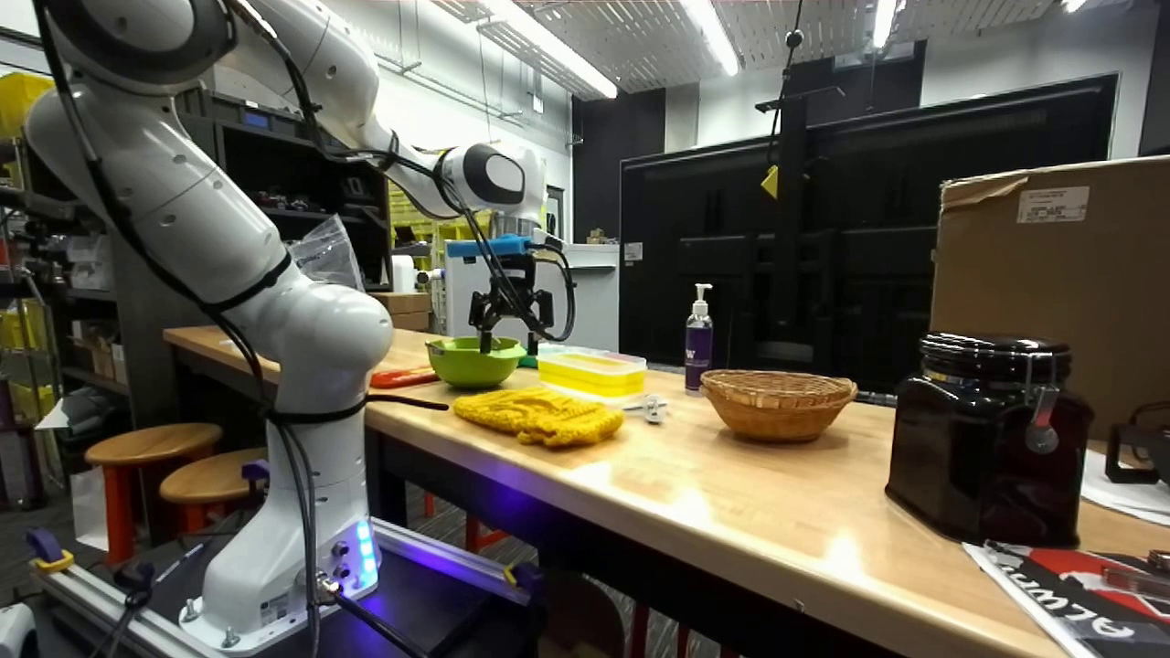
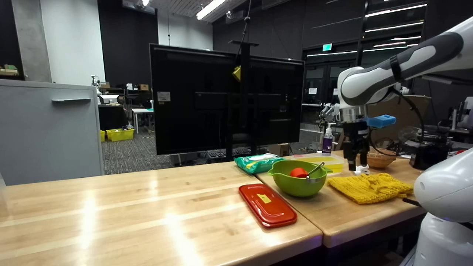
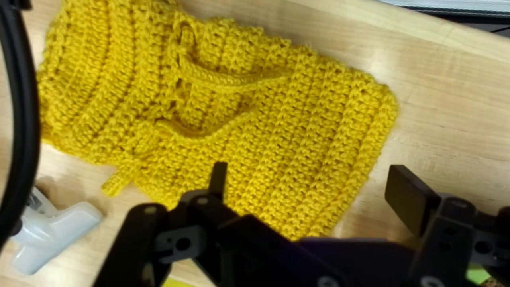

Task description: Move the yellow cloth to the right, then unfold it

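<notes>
wrist view catches the mustard-yellow ribbed knit cloth (image 3: pixel 287 131) from upper left to centre of the frame, rucked left of centre. low in the frame the robotiq gripper (image 3: pixel 308 179) stands spread wide, holding nothing. in an exterior view the cloth lies at the right on the wooden tabletop (image 2: pixel 340 218), just beside the lime-green bowl (image 2: pixel 292 187).

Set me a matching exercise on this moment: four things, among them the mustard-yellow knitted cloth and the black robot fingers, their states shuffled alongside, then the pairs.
Things
1. Mustard-yellow knitted cloth
2. Round green bowl
3. Flat red rectangular object
4. Black robot fingers

States
A. With a rounded red item inside
B. Spread apart, gripping nothing
C. Lying flat, yellow sticker on top
D. Lying with raised folds

Pairs: 1-D; 2-A; 3-C; 4-B
</notes>
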Controlling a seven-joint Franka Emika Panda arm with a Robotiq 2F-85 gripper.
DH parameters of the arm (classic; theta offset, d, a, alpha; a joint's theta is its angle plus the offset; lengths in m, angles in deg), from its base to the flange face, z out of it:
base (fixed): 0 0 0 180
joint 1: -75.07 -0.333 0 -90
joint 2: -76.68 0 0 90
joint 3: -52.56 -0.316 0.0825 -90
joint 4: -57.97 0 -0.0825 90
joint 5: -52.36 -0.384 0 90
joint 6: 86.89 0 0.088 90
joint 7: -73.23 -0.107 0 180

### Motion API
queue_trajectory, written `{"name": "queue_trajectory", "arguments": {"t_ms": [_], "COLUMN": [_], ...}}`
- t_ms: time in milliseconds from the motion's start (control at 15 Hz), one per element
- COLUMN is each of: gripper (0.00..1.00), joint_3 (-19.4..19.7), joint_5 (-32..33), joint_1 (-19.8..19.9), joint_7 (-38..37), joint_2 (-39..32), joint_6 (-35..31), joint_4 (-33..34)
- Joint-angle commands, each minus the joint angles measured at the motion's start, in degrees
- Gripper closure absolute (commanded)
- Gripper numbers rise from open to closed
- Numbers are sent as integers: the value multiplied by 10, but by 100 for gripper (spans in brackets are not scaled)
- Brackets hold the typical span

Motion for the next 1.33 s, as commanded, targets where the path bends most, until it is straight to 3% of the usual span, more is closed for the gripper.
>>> {"name": "queue_trajectory", "arguments": {"t_ms": [0, 667, 1267], "gripper": [0, 0, 0], "joint_3": [-22, -76, -159], "joint_5": [-11, -102, -155], "joint_1": [-28, -108, -164], "joint_7": [-28, -98, -173], "joint_2": [35, 46, 42], "joint_6": [17, 17, 1], "joint_4": [-2, 10, 42]}}
